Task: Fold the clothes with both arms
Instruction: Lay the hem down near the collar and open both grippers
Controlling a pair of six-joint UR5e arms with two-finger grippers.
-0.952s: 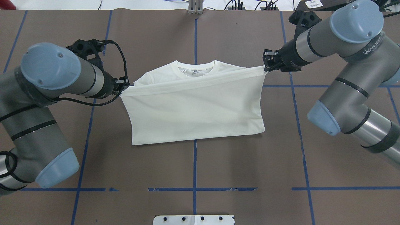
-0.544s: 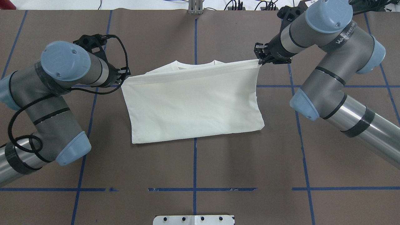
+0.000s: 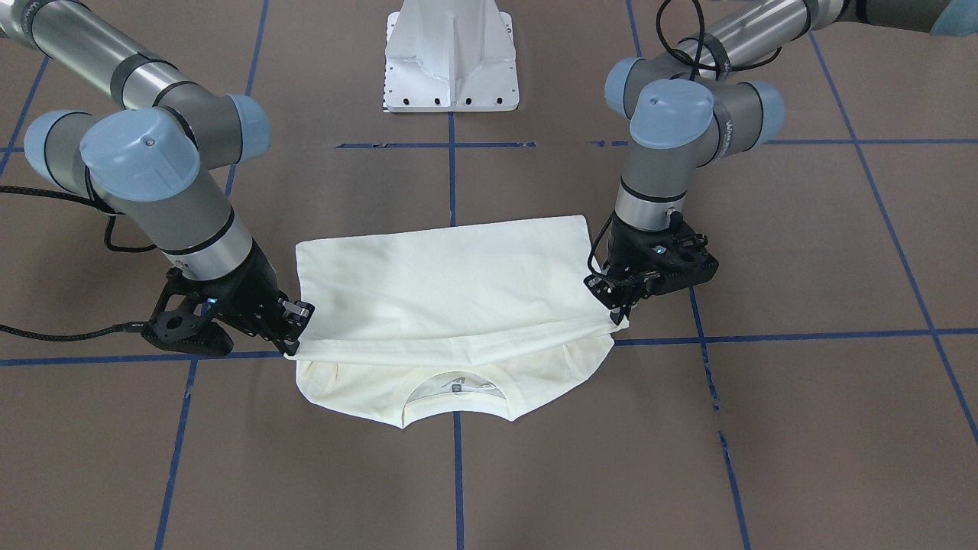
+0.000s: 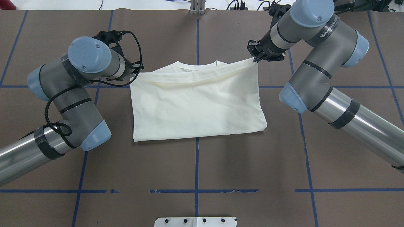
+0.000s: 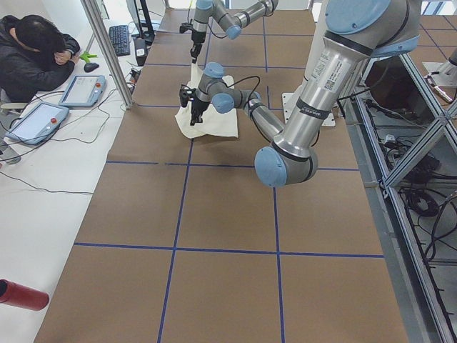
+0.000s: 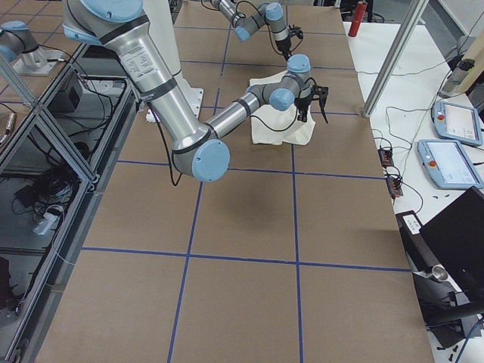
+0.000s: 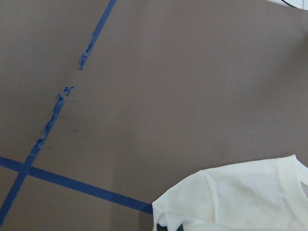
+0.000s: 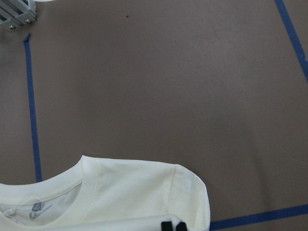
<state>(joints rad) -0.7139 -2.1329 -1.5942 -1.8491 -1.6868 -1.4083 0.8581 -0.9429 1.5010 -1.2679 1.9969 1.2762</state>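
Note:
The clothes are one cream T-shirt (image 4: 195, 104), lying folded on the brown table with its front up. Its collar (image 4: 198, 66) points away from the robot. My left gripper (image 4: 136, 70) is shut on the left corner of the lifted folded-over edge. My right gripper (image 4: 255, 58) is shut on the right corner, slightly farther back. The edge sags between them over the shoulders. From the front, the left gripper (image 3: 615, 313) and right gripper (image 3: 294, 344) hold that edge just above the collar (image 3: 456, 389). Each wrist view shows a shoulder of the T-shirt (image 7: 240, 197) (image 8: 120, 192) on the table.
Blue tape lines (image 4: 196, 190) grid the table. The white pedestal base (image 3: 451, 61) stands at the robot's side of the table. A metal post (image 4: 197, 6) rises at the far edge. A person (image 5: 32, 57) sits at a side bench with tablets.
Both grippers have carried the held edge away from the robot, over the shirt toward the collar, and moved closer together. The edge, taut before, now sags.

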